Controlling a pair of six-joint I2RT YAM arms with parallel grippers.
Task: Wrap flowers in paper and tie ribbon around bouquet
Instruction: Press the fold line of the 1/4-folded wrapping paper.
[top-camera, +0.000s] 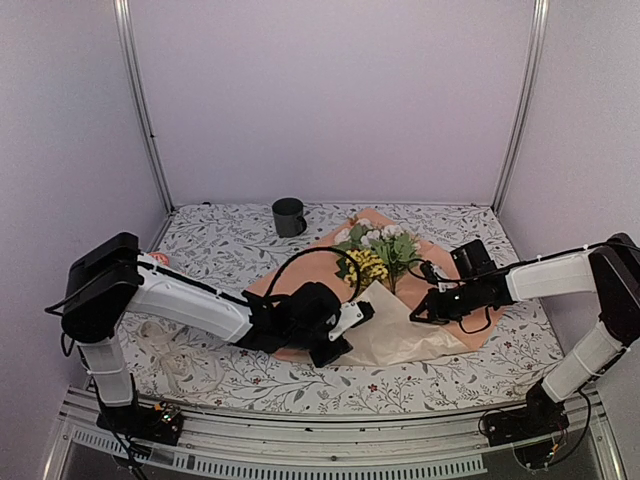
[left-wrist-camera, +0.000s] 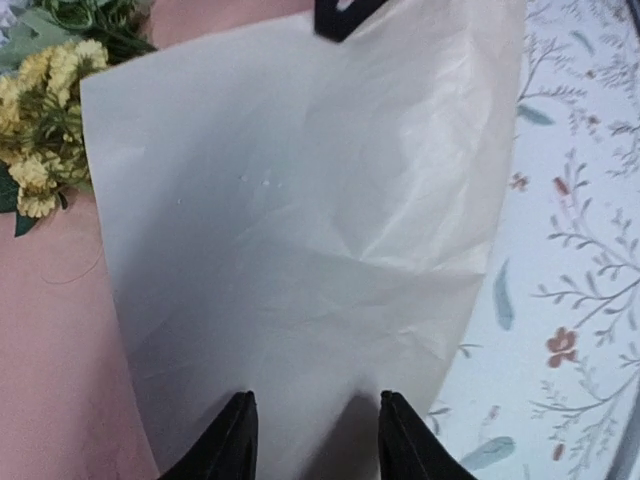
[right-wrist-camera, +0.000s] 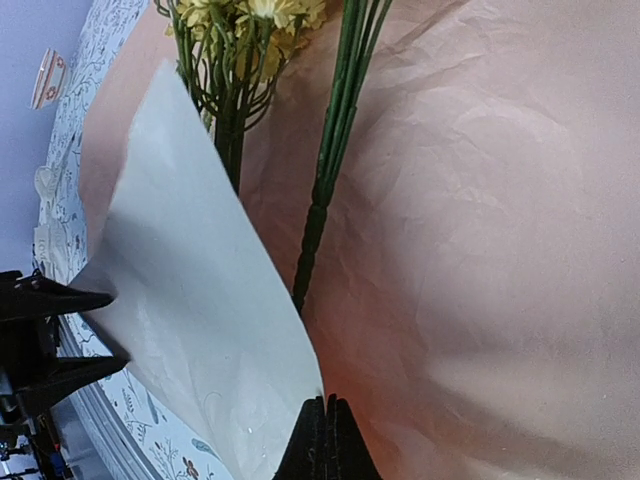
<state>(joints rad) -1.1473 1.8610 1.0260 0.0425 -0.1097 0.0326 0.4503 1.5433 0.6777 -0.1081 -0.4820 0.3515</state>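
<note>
The paper (top-camera: 465, 335) lies peach face up on the table, and its near corner is folded over as a cream flap (top-camera: 400, 338). The flowers (top-camera: 375, 250) rest on it with their green stems (right-wrist-camera: 340, 130) running toward the flap. My right gripper (right-wrist-camera: 328, 412) is shut on the flap's edge (right-wrist-camera: 300, 350), holding it raised over the stems. My left gripper (left-wrist-camera: 318, 425) is open at the flap's (left-wrist-camera: 300, 230) left end, with the flap's edge between its fingers. In the top view the left gripper (top-camera: 362, 312) and right gripper (top-camera: 415, 315) face each other across the flap. The ribbon (top-camera: 168, 350) lies loose at the near left.
A dark mug (top-camera: 289, 216) stands at the back of the floral tablecloth (top-camera: 220, 240). A small red-and-white thing (top-camera: 162, 259) lies near the left wall. The left arm's black cable (top-camera: 300, 260) arcs over the paper's left part.
</note>
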